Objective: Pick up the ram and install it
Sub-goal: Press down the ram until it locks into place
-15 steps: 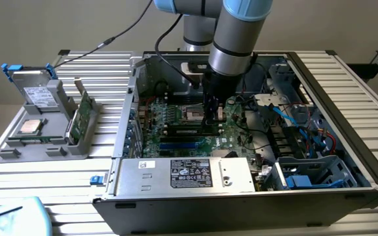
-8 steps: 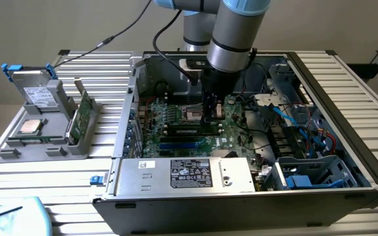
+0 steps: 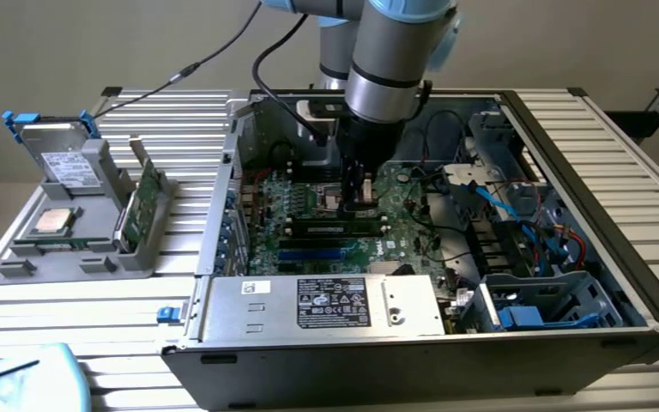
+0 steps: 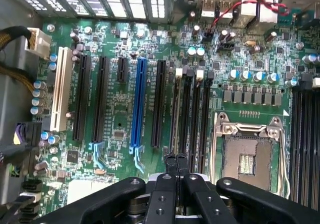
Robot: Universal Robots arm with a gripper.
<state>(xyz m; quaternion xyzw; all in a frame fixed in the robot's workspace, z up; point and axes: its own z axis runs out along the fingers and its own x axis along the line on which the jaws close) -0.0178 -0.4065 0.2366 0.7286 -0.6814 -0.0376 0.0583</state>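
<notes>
A green expansion card stands on edge in the grey holder (image 3: 78, 249), at the exterior view's left, outside the computer case. My gripper (image 3: 364, 202) is down inside the open case, just above the motherboard (image 3: 306, 215) and the memory slots. In the wrist view the gripper (image 4: 175, 160) is shut, fingertips pressed together with nothing between them. It sits right over one black memory slot (image 4: 175, 114), where a thin pale edge runs along the slot. I cannot tell whether that edge is a seated stick. A long dark module (image 3: 332, 230) lies along the slots below the gripper.
The open processor socket (image 4: 247, 156) sits beside the memory slots. A silver power supply (image 3: 323, 305) fills the case front, with blue and red cables (image 3: 535, 223) at the exterior view's right. A square silver processor (image 3: 55, 221) and a drive caddy (image 3: 61, 154) rest on the holder.
</notes>
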